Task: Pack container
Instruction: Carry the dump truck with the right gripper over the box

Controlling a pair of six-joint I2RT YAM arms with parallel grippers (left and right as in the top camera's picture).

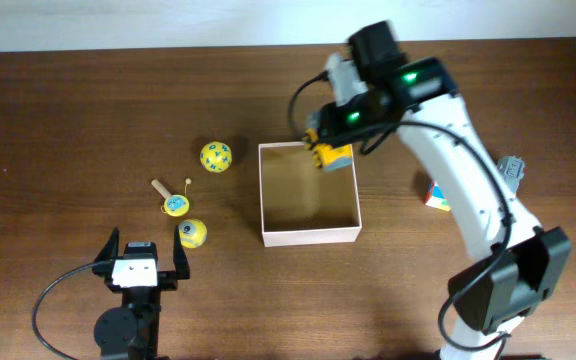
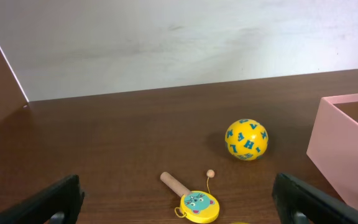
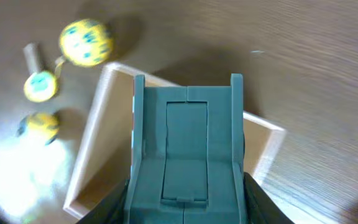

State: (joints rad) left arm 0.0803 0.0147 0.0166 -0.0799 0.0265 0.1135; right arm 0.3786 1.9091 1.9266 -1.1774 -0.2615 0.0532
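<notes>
The container (image 1: 308, 236), a shallow square box with pale pinkish walls and a tan floor, sits mid-table. Nothing shows on the part of its floor that I can see. My right gripper (image 1: 326, 150) hangs over its far right corner, shut on a grey-green and yellow plastic toy (image 1: 332, 156). In the right wrist view that toy (image 3: 187, 149) fills the space between the jaws of the right gripper (image 3: 187, 202), above the container (image 3: 98, 124). My left gripper (image 1: 140, 262) stands open near the front edge. Nothing is between the jaws of the left gripper (image 2: 179, 202).
Left of the box lie a yellow ball with blue letters (image 1: 216, 157), a small yellow rattle drum on a wooden handle (image 1: 173, 203) and a second yellow ball (image 1: 192, 234). A coloured cube (image 1: 436, 195) lies left of the right arm and a grey object (image 1: 513, 168) right of it.
</notes>
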